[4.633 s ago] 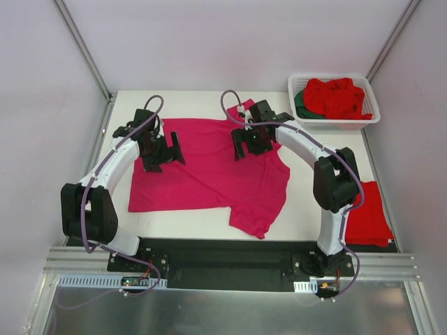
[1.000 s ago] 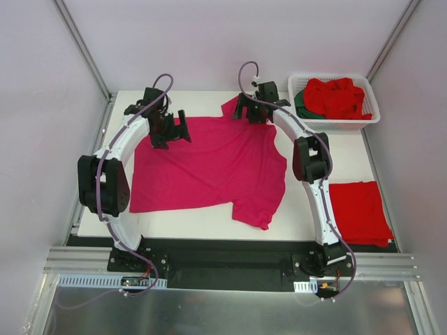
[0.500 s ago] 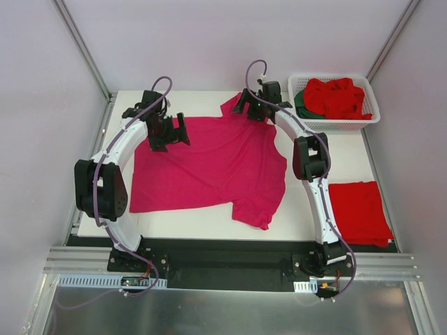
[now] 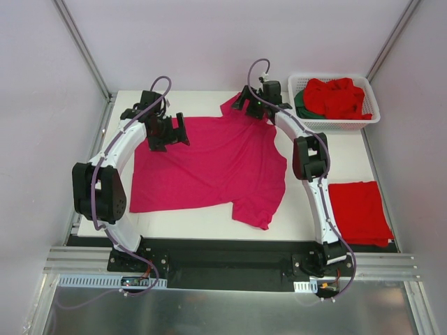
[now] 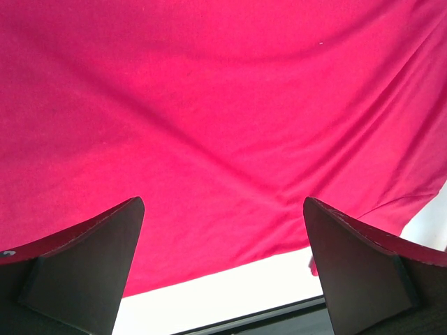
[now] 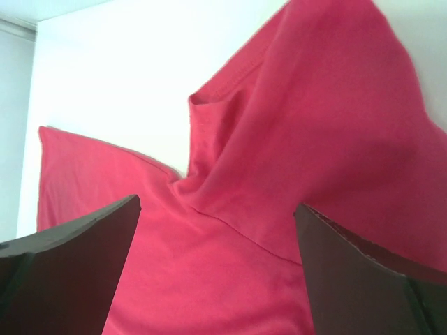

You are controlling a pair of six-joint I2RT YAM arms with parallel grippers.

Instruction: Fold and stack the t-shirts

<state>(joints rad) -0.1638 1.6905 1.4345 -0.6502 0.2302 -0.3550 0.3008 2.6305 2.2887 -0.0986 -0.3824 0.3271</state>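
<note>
One magenta t-shirt [image 4: 209, 164], spread flat on the bench [image 4: 188, 220] at frame centre; my left claw [image 4: 176, 131] and right claw [image 4: 246, 104] hover wide open, empty, over its upper corners, likely for a folding pinch.

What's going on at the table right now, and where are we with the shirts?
Both arms are over the magenta-pink t-shirt spread out on the table. The left gripper hovers open above its far-left part; the right gripper, also open, is above the far sleeve. Neither holds cloth. One red t-shirt lies folded at the near right; more red ones and a dark green one sit in the white basket.
</note>
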